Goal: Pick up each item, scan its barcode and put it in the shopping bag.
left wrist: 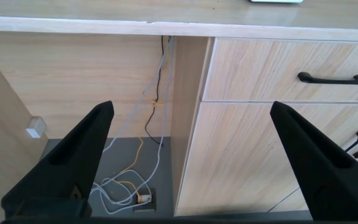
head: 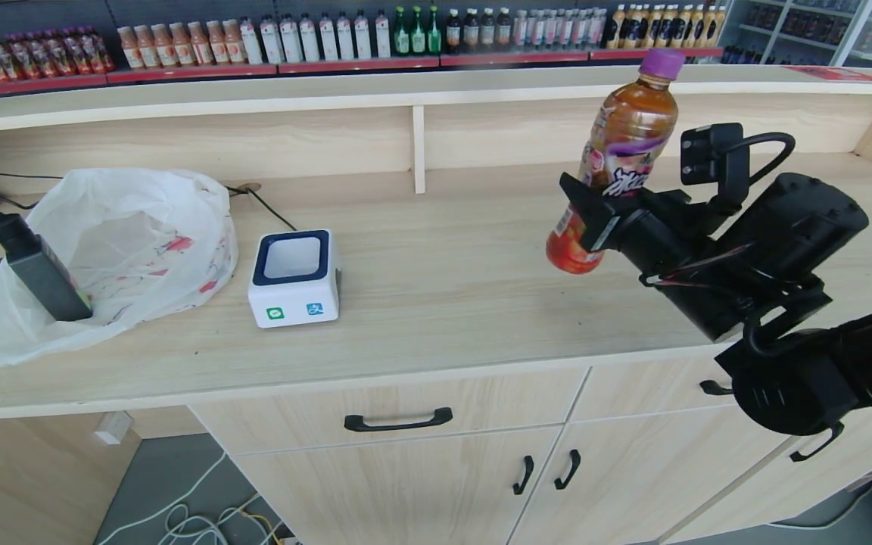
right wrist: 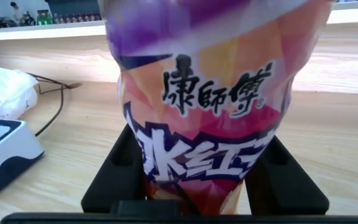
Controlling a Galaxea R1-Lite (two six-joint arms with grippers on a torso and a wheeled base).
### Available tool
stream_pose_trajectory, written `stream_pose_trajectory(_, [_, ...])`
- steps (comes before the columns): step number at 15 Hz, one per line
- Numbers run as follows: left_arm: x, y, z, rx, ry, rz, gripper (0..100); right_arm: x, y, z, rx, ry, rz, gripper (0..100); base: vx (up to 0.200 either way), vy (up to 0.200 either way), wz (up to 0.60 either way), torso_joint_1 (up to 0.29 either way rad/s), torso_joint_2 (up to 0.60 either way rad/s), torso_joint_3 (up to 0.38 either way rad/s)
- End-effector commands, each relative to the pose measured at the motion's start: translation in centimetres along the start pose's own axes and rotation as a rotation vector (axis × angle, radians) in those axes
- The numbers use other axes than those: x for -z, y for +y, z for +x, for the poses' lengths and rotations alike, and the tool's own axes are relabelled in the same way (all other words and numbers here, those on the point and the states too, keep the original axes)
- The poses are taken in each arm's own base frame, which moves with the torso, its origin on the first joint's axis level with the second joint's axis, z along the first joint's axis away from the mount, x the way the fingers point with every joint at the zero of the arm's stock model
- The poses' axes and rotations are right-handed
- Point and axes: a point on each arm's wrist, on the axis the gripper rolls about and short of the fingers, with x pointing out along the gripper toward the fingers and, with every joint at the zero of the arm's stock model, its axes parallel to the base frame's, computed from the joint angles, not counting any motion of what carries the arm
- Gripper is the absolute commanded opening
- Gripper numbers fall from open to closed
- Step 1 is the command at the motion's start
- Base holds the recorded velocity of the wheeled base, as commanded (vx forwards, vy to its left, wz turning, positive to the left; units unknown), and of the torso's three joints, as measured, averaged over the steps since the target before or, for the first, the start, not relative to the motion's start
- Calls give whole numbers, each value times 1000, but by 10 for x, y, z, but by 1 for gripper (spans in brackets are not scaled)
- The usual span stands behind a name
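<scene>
The clear plastic bottle of amber tea with a purple cap hangs above the surface, tilted slightly, its lower half clamped in the right gripper, whose jaws press both sides of the printed label. From the bottle, the white cube scanner with a dark blue frame around its window sits at about 8 o'clock, well apart, and the crumpled white plastic shopping bag lies just beside the scanner at its 9 o'clock, with a dark grey boxy item leaning at its mouth. We judge the scanning step to be next: we should carry the bottle toward 8 o'clock until it is over the upward-facing window, then roll the wrist so the barcode faces down; we cannot tell where on the label the barcode sits, so a slow turn is safest. We should stay close to the window without touching it. The left gripper hangs with jaws spread wide and nothing between them, facing the wooden cabinet front.
</scene>
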Motion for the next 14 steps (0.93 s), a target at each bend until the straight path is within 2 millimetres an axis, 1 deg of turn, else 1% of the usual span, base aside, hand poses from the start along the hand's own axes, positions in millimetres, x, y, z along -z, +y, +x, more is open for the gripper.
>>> stream_pose_trajectory(1, [0,0,0,0,0,0,100,-16,11,-28,-30,-10,9,0,0,0,0,0,0,0])
stream_pose_trajectory(3, [0,0,0,0,0,0,100,-18,18,-63,-42,5,17,0,0,0,0,0,0,0])
stream_pose_trajectory(5, [0,0,0,0,0,0,100,-25,20,-85,-51,4,23,0,0,0,0,0,0,0])
stream_pose_trajectory(6, [0,0,0,0,0,0,100,-28,20,-90,-51,-3,23,0,0,0,0,0,0,0])
stream_pose_trajectory(7, [0,0,0,0,0,0,100,-38,23,-100,-65,-21,30,0,0,0,0,0,0,0])
stream_pose_trajectory(9, [0,0,0,0,0,2,100,-46,23,-110,-68,-40,33,0,0,0,0,0,0,0])
stream_pose_trajectory(10, [0,0,0,0,0,0,100,-47,23,-113,-70,-40,33,0,0,0,0,0,0,0])
stream_pose_trajectory(12, [0,0,0,0,0,0,100,-48,30,-122,-91,-29,40,0,0,0,0,0,0,0])
stream_pose_trajectory(14, [0,0,0,0,0,0,100,-46,44,-127,-104,-10,68,0,0,0,0,0,0,0])
